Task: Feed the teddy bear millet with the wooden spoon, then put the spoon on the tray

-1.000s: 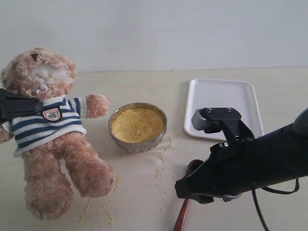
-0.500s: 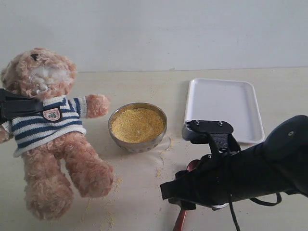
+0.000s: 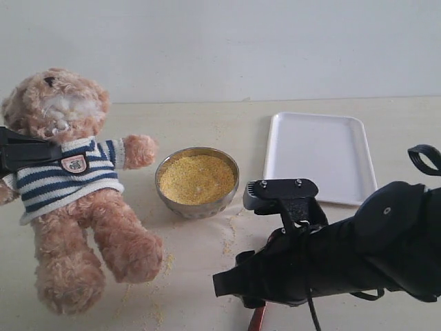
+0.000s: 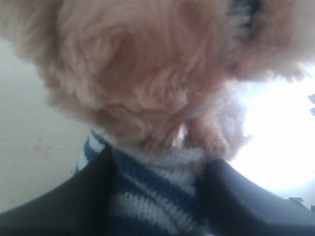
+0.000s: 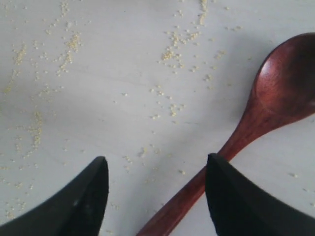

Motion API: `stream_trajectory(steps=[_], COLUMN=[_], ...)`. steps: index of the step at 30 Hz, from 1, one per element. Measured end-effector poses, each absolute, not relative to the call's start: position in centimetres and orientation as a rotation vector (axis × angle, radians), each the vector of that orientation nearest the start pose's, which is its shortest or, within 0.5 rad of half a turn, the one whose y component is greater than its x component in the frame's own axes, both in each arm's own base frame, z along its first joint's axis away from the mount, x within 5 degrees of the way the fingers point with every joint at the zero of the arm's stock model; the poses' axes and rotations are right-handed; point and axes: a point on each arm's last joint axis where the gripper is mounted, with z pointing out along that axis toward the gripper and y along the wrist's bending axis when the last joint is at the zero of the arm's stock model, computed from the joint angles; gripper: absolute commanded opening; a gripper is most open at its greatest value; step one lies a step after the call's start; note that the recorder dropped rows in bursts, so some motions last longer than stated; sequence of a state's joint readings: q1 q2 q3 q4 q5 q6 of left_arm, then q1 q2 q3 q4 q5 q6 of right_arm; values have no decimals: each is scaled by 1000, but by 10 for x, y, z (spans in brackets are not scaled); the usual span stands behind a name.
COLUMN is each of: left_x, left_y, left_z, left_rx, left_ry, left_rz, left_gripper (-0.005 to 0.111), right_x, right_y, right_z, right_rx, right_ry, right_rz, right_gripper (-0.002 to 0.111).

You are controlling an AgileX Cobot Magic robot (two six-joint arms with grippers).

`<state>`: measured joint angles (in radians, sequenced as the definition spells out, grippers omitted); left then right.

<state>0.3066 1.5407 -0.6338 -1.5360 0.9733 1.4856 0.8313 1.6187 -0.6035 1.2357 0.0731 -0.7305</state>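
Wooden spoon (image 5: 275, 93) one, teddy bear (image 3: 69, 179) one, tray (image 3: 320, 148) one, metal bowl (image 3: 198, 207) one.

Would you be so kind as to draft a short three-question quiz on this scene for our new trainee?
1. True or false: the right pincer is shut on the wooden spoon.
2. What does the left pincer grip? A) the wooden spoon B) the teddy bear C) nothing
3. Fill in the blank: the metal bowl of millet stands between the teddy bear and the ____.

Key:
1. False. It is open, and the wooden spoon lies loose on the table.
2. B.
3. tray.
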Motion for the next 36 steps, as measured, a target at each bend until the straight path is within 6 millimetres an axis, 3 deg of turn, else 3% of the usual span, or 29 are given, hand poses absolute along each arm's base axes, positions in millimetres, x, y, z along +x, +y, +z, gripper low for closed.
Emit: stream_trajectory(steps=[7,13,22,30,32,35,36], left_x=[261,260,260,260,260,260,260], left_y=[3,3,3,3,3,3,3], left_z=[199,198,199,198,198,198,198], left_rx=[67,73,74,81,82,82,82], left_ry=[2182,2185,2184,2189,2190,2190,2190], left_rz=[-1011,-1010,-1013,-1011,-1011,-1011,-1011], left_gripper=[5,5,5,5,5,5,5], right_x=[182,181,162,162,163,169,172], right_y=[205,206,213,213,213,211,210], right_z=[143,142,140,140,140,144,152], right_rx=[-479,-783,-1108,-1083,-1051,-988,-955], right_ry=[2558,2456,2430,2443,2457,2420,2384], right_rz=[551,466,567,571,574,514,499], right_gripper=[58,58,58,57,41,4,0])
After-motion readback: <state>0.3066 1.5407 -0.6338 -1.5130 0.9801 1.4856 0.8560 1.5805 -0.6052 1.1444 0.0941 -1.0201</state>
